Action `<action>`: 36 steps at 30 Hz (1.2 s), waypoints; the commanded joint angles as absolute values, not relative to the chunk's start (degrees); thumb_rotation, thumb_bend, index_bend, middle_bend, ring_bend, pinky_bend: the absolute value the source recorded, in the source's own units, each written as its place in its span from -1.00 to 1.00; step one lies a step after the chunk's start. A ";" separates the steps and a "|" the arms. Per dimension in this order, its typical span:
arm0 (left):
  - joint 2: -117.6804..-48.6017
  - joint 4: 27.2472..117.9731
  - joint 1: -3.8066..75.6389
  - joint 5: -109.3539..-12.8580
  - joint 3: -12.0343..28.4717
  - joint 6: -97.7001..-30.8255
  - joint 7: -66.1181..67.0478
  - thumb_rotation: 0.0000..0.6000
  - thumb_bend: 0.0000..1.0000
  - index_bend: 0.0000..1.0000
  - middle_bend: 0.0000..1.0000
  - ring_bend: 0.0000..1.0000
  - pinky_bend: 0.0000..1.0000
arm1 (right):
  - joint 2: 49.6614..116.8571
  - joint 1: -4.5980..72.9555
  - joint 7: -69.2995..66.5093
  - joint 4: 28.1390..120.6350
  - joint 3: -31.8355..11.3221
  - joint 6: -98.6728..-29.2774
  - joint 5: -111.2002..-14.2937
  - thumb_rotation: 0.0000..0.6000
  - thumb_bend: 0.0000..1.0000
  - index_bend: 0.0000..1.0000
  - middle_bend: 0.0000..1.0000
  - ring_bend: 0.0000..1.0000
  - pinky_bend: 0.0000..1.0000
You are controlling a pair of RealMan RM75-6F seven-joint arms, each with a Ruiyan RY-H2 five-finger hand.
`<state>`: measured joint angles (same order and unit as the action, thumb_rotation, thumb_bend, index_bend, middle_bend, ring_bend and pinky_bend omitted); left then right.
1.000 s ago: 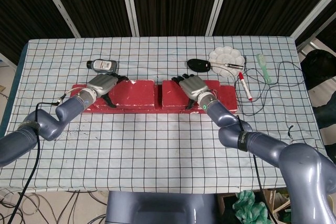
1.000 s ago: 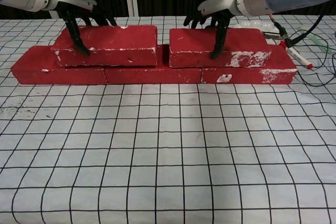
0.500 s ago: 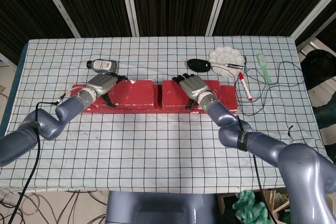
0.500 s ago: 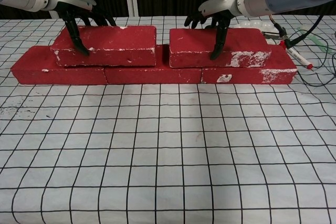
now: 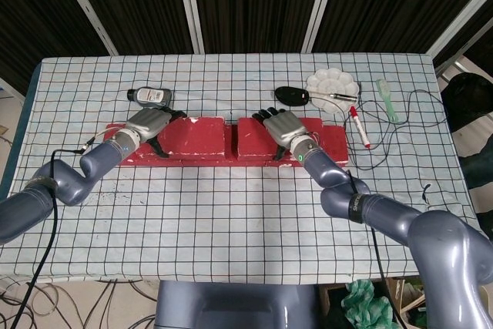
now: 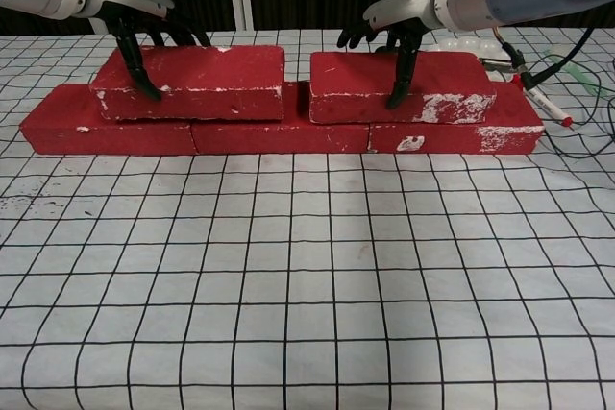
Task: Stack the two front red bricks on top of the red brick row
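Checkered table (image 6: 307, 285): two stacked bricks (image 6: 192, 82), three-brick row (image 6: 279, 133).

From the chest view, both arms run off the top edge, and the left robot hand (image 6: 144, 40) hides the far left corner of the upper left brick (image 6: 192, 82). The paint palette (image 6: 459, 44) sits mostly behind the right robot hand (image 6: 394, 40). Seen from the head view, the bottle (image 5: 150, 96) label is too small to read.

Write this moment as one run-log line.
left hand: grips left brick | right hand: grips right brick | both on row
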<state>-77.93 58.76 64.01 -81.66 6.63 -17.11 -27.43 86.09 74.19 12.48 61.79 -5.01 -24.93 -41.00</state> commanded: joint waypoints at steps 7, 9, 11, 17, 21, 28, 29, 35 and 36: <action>-77.80 58.97 64.14 -81.82 6.28 -17.25 -27.56 1.00 -0.79 -0.73 -0.66 -0.90 -0.70 | 85.60 74.11 12.64 62.79 -5.03 -25.84 -41.12 1.00 -0.99 -1.00 -0.97 -1.00 -0.75; -77.90 58.79 64.19 -81.70 6.15 -17.01 -27.61 1.00 -0.79 -0.73 -0.66 -0.90 -0.70 | 85.49 74.08 12.67 62.99 -5.04 -26.02 -41.13 1.00 -0.99 -1.00 -0.97 -1.00 -0.75; -77.99 58.68 64.28 -81.65 6.07 -16.81 -27.59 1.00 -0.79 -0.73 -0.66 -0.90 -0.70 | 85.37 74.05 12.68 63.18 -5.07 -26.16 -41.13 1.00 -0.99 -1.00 -0.97 -1.00 -0.75; -78.35 58.45 64.64 -81.59 6.14 -16.92 -27.34 1.00 -0.79 -0.73 -0.66 -0.90 -0.70 | 84.53 73.84 12.76 64.34 -5.25 -26.98 -41.37 1.00 -0.99 -1.00 -0.97 -1.00 -0.75; -78.69 58.23 64.85 -81.45 6.00 -16.72 -27.16 1.00 -0.79 -0.73 -0.66 -0.90 -0.70 | 83.60 73.61 12.82 65.56 -5.39 -27.55 -41.58 1.00 -0.99 -1.00 -0.97 -1.00 -0.75; -79.30 57.70 65.02 -81.05 5.93 -16.77 -26.82 1.00 -0.79 -0.73 -0.66 -0.90 -0.70 | 82.13 73.22 12.89 67.91 -5.57 -28.27 -42.26 1.00 -0.99 -1.00 -0.97 -1.00 -0.75; -79.36 57.70 65.06 -80.98 5.95 -16.76 -26.79 1.00 -0.79 -0.73 -0.66 -0.90 -0.70 | 81.90 73.16 12.91 68.29 -5.59 -28.39 -42.43 1.00 -0.99 -1.00 -0.97 -1.00 -0.75; -79.72 57.28 65.24 -80.55 6.07 -16.77 -26.60 1.00 -0.79 -0.73 -0.66 -0.90 -0.70 | 80.84 72.94 12.89 69.70 -5.88 -28.92 -42.81 1.00 -0.99 -1.00 -0.97 -1.00 -0.75; -79.81 57.20 65.28 -80.48 6.10 -16.74 -26.61 1.00 -0.79 -0.73 -0.66 -0.90 -0.70 | 80.78 72.92 12.91 69.80 -5.90 -28.98 -42.85 1.00 -0.99 -1.00 -0.97 -1.00 -0.75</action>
<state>-79.79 57.22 65.26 -80.51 6.08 -16.75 -26.60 80.81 72.94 12.90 69.78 -5.88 -28.95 -42.82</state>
